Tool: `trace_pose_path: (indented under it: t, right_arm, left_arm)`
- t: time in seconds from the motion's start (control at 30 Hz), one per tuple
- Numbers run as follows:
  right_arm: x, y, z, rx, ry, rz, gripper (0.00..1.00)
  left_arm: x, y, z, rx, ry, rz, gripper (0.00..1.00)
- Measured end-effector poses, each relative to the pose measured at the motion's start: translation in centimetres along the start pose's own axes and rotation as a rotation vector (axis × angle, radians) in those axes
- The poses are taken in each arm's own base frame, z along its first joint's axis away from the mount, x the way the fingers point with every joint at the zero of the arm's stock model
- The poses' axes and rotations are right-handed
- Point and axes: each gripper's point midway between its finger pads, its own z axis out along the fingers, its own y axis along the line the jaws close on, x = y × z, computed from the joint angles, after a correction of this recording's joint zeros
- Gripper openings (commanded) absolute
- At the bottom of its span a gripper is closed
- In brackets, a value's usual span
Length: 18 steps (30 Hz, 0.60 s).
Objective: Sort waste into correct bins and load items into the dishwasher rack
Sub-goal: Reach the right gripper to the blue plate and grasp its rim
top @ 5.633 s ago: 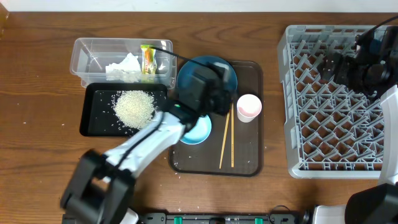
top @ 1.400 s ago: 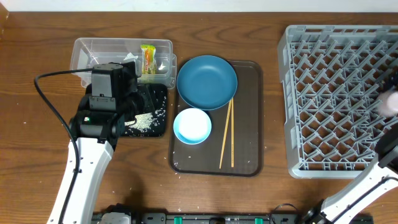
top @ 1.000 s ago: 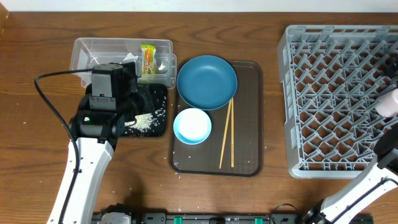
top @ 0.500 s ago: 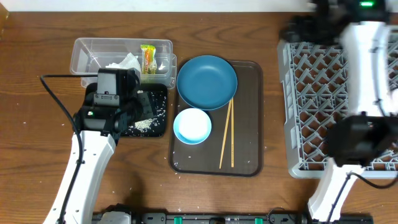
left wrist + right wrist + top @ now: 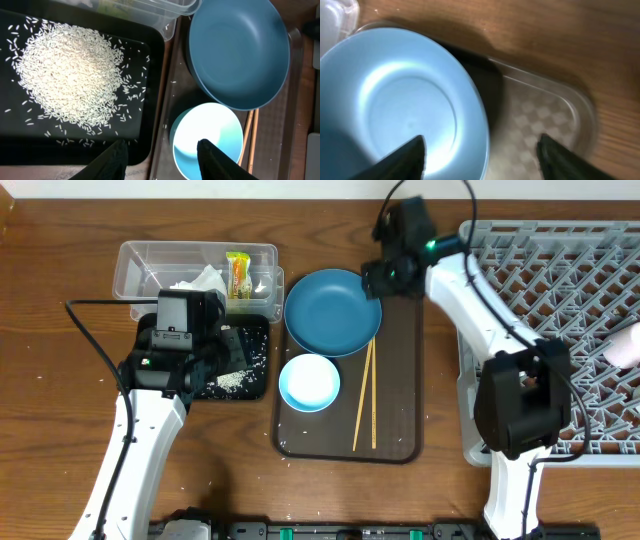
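The dark blue plate sits at the back of the brown serving tray, with the light blue bowl and wooden chopsticks in front of it. My right gripper hangs open over the plate's right rim, one finger over the plate, the other over the tray. My left gripper is open and empty, between the black tray of rice and the bowl. Tissue and wrapper lie in the clear tub.
The grey dishwasher rack fills the right side, with a small white cup in it at the right edge. The right arm stretches from the rack's front across to the plate. Stray rice grains dot the black tray at the left.
The right arm has swung left from above the rack's far side to the plate's right rim, its jaws narrower than before. The left arm has moved left and risen a little.
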Motion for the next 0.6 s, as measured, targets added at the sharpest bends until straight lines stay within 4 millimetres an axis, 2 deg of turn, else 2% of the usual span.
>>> trace_pose_path:
  t: [0.17,0.27,0.37,0.43,0.6]
  right_arm:
    - [3.2,0.2,2.9,0.034,0.036,0.022,0.49]
    - [4.4,-0.5,3.6,0.071,0.052,0.052,0.33]
    - [4.9,-1.1,3.9,0.098,0.053,0.08,0.1]
    - [4.9,-1.3,4.0,0.107,0.05,0.097,0.01]
    - [3.9,-1.1,4.0,0.098,0.01,0.117,0.01]
  left_arm:
    - [0.0,0.0,0.0,0.0,0.0,0.0,0.48]
    - [0.0,0.0,0.0,0.0,0.0,0.0,0.48]
    - [0.0,0.0,0.0,0.0,0.0,0.0,0.48]
    - [0.0,0.0,0.0,0.0,0.0,0.0,0.48]
    - [0.0,0.0,0.0,0.0,0.001,0.0,0.49]
